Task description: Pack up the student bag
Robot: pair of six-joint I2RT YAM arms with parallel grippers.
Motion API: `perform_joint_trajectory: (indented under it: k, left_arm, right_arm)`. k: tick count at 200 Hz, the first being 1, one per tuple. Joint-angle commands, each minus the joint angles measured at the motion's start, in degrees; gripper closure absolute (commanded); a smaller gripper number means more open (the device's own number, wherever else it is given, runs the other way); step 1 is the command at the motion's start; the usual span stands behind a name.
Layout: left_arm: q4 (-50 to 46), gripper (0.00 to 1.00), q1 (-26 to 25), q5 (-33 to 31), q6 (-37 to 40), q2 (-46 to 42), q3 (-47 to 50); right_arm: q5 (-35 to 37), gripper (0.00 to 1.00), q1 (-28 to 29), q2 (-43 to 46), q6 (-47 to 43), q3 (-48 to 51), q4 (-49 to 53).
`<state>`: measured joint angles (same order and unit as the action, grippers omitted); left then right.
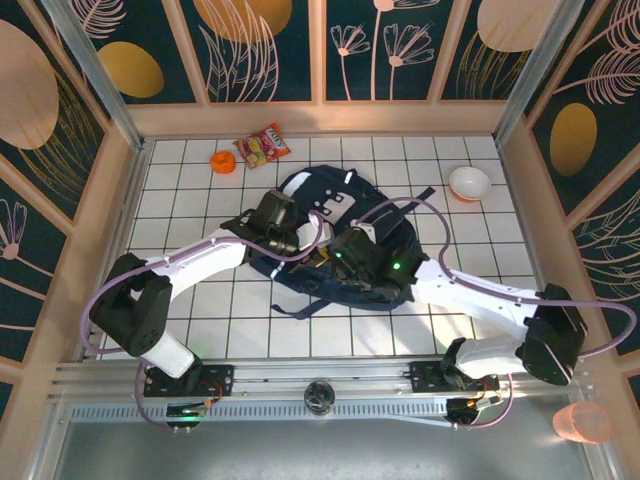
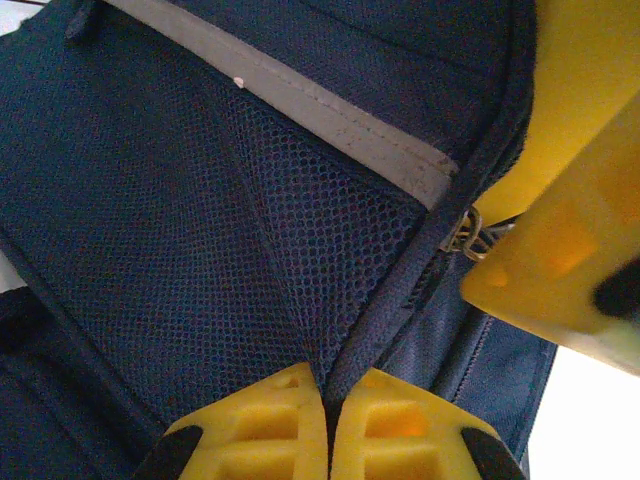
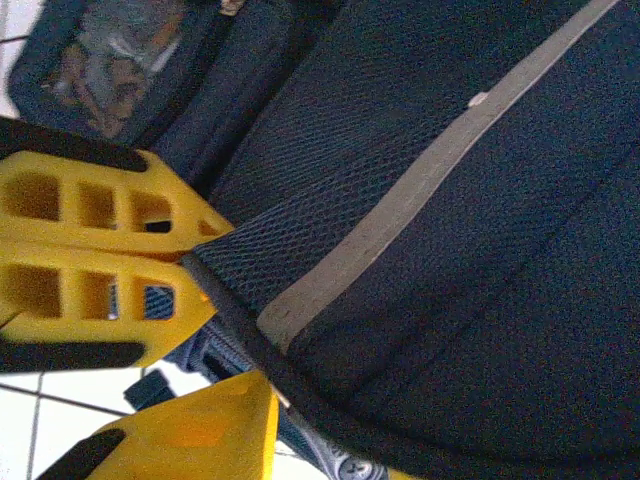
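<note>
White tiled counter (image 1: 230,330), walled by dark flower-patterned panels. The student bag (image 1: 330,195) lies flat at its middle, with both arms reaching onto its near part. The left claw (image 2: 328,385) is closed tight on a fold of the bag's navy mesh, near a zip pull (image 2: 470,238). The right claw (image 3: 205,262) is closing on the piped rim close by. Pinching the same edge from two sides looks meant to lift and spread the opening for loading. Farther back, apart from the bag, lie a snack packet (image 1: 262,146), an orange item (image 1: 222,160) and a white bowl (image 1: 469,182)
</note>
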<state>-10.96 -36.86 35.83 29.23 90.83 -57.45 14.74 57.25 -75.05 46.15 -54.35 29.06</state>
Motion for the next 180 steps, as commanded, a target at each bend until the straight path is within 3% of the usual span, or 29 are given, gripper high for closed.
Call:
perform_joint_trajectory:
  k: [1,44,77,96,180]
  left_arm:
    - [-1.17,1.0,-0.34,7.19,-1.73,-1.18,-2.23]
    - [-1.8,1.0,-0.39,5.44,-0.9,-1.53,-2.07]
    - [-2.8,1.0,-0.22,2.0,1.52,-1.61,-1.2]
    - [-3.18,1.0,0.25,-0.53,3.84,-1.94,-0.09]
    - [-3.28,1.0,5.21,-6.46,12.18,-5.78,5.64]
  right_arm:
    - [8.91,0.69,-0.39,-3.61,2.97,-2.17,7.74]
    - [14.32,0.85,-0.37,-4.5,6.16,-4.04,15.88]
    - [14.51,0.99,-1.27,-2.56,4.24,-4.01,18.02]
    - [13.25,1.0,-2.85,-0.44,1.73,-3.59,18.45]
    - [-9.59,1.0,-16.65,12.39,-17.67,3.45,10.98]
